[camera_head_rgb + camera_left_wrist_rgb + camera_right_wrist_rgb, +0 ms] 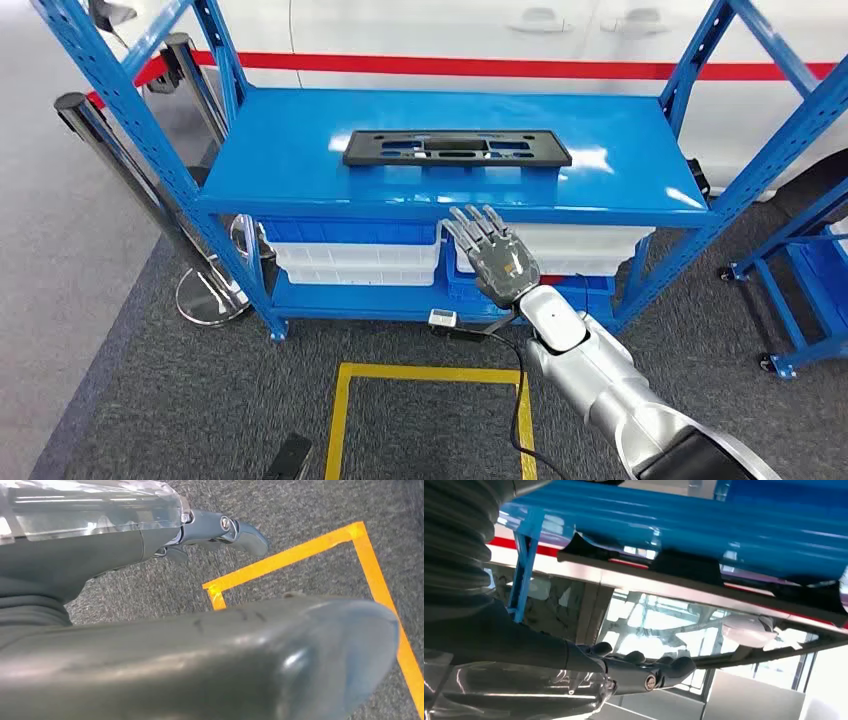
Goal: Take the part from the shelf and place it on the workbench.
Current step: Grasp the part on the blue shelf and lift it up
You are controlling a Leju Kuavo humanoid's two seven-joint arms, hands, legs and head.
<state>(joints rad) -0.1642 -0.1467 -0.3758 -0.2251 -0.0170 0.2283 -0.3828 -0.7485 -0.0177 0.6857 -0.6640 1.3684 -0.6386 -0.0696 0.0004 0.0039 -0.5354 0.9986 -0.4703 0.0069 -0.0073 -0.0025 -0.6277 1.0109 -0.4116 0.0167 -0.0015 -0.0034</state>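
Note:
The part [456, 148] is a long flat black plastic frame lying on the top deck of the blue shelf [290, 150], towards the back. My right hand [495, 255] is raised in front of the shelf's front edge, just below and slightly right of the part's middle, fingers spread and holding nothing. In the right wrist view the right hand [639, 672] stretches out beneath the blue shelf deck [724, 525], with the part's dark edge [684, 562] showing. My left hand [210, 530] hangs over the grey carpet, fingers loosely extended and empty.
White bins [355, 260] sit on the shelf's lower level. Chrome stanchions [120, 160] stand at the left. A second blue rack [800, 290] is at the right. A yellow tape outline [430, 375] marks the carpet. A white car with a red barrier belt in front of it is behind the shelf.

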